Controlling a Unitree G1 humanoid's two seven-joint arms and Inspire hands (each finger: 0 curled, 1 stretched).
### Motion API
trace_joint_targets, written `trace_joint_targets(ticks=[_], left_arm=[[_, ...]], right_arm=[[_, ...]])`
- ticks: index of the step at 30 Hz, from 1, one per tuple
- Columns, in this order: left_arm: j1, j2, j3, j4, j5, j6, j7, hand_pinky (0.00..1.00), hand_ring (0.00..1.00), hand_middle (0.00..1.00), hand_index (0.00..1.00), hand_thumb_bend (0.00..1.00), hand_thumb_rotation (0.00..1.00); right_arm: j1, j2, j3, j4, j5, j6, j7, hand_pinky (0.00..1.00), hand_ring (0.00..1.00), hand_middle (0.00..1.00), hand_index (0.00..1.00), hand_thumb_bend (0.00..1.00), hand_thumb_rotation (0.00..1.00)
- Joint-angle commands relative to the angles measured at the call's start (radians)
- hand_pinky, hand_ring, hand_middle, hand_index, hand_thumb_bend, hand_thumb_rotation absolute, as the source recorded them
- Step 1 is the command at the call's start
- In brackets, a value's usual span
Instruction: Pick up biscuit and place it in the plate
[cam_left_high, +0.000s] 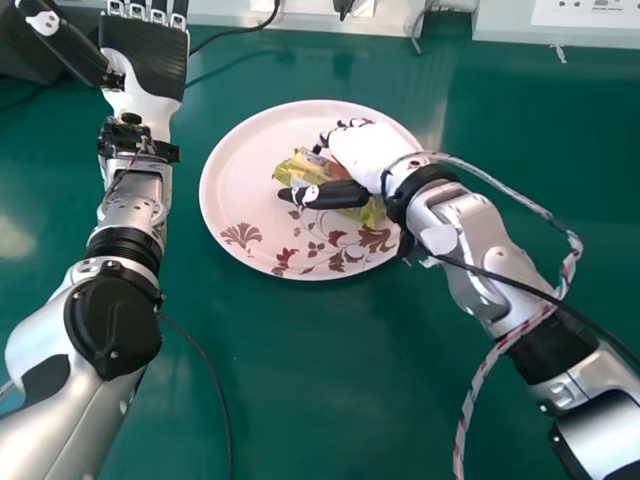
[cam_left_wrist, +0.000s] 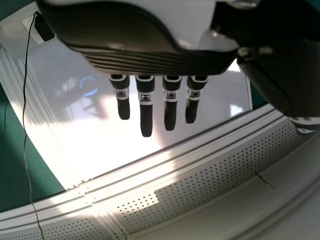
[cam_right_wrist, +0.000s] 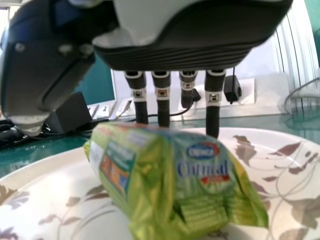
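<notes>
In the head view my right hand (cam_left_high: 370, 150) is over the pink-white plate, above the biscuit packet, its thumb across the packet's near side. The green and yellow biscuit packet (cam_left_high: 300, 170) lies on the plate (cam_left_high: 235, 190), partly covered by that hand. In the right wrist view the packet (cam_right_wrist: 195, 175) rests on the flower-patterned plate (cam_right_wrist: 270, 145); the right hand (cam_right_wrist: 175, 55) has its fingers straight on the packet's far side and its thumb apart from it. My left hand (cam_left_high: 145, 50), at the far left, is open with straight fingers; it also shows in the left wrist view (cam_left_wrist: 150, 60).
A green table (cam_left_high: 300, 400) carries the plate. Black cables (cam_left_high: 215, 375) run across the table near the left arm, and a red-and-white braided cord (cam_left_high: 485, 375) loops beside the right arm. A dark box (cam_left_high: 40, 40) stands at the far left, with white panels (cam_left_high: 550, 25) along the back.
</notes>
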Motion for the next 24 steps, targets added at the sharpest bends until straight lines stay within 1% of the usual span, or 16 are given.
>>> trace_joint_targets(ticks=[1, 3, 7, 11, 16, 21, 24], left_arm=[[0.014, 0.0, -0.011, 0.003, 0.012, -0.013, 0.0, 0.94, 0.84, 0.92, 0.94, 1.0, 0.41], [0.014, 0.003, -0.011, 0.005, 0.012, -0.006, -0.006, 0.94, 0.84, 0.91, 0.94, 1.0, 0.41], [0.014, 0.004, -0.005, 0.006, 0.008, 0.006, -0.009, 0.92, 0.83, 0.91, 0.94, 1.0, 0.42], [0.014, 0.002, -0.005, 0.006, 0.01, -0.005, -0.007, 0.92, 0.83, 0.9, 0.94, 1.0, 0.42], [0.013, 0.003, -0.003, 0.006, 0.007, 0.001, -0.011, 0.94, 0.83, 0.91, 0.94, 1.0, 0.41], [0.013, 0.0, -0.006, 0.004, 0.011, -0.013, -0.008, 0.94, 0.83, 0.92, 0.94, 1.0, 0.41], [0.014, -0.001, -0.009, 0.004, 0.015, -0.022, -0.007, 0.94, 0.83, 0.92, 0.94, 1.0, 0.4]], right_arm=[[0.023, -0.002, -0.011, -0.025, 0.001, -0.002, -0.001, 0.62, 0.76, 0.86, 0.82, 0.97, 0.56], [0.027, -0.004, -0.015, -0.038, -0.003, -0.001, -0.003, 0.62, 0.77, 0.86, 0.82, 0.97, 0.59], [0.032, -0.009, -0.018, -0.061, -0.014, 0.006, 0.004, 0.63, 0.77, 0.86, 0.83, 0.97, 0.57], [0.039, -0.012, -0.024, -0.083, -0.02, 0.005, 0.005, 0.63, 0.77, 0.86, 0.83, 0.97, 0.59], [0.051, -0.014, -0.039, -0.122, -0.018, 0.016, 0.024, 0.65, 0.8, 0.89, 0.84, 0.97, 0.61], [0.064, -0.016, -0.054, -0.16, -0.025, 0.026, 0.033, 0.67, 0.82, 0.91, 0.87, 0.97, 0.63], [0.075, -0.018, -0.064, -0.183, -0.024, 0.032, 0.039, 0.67, 0.81, 0.91, 0.9, 0.97, 0.64]])
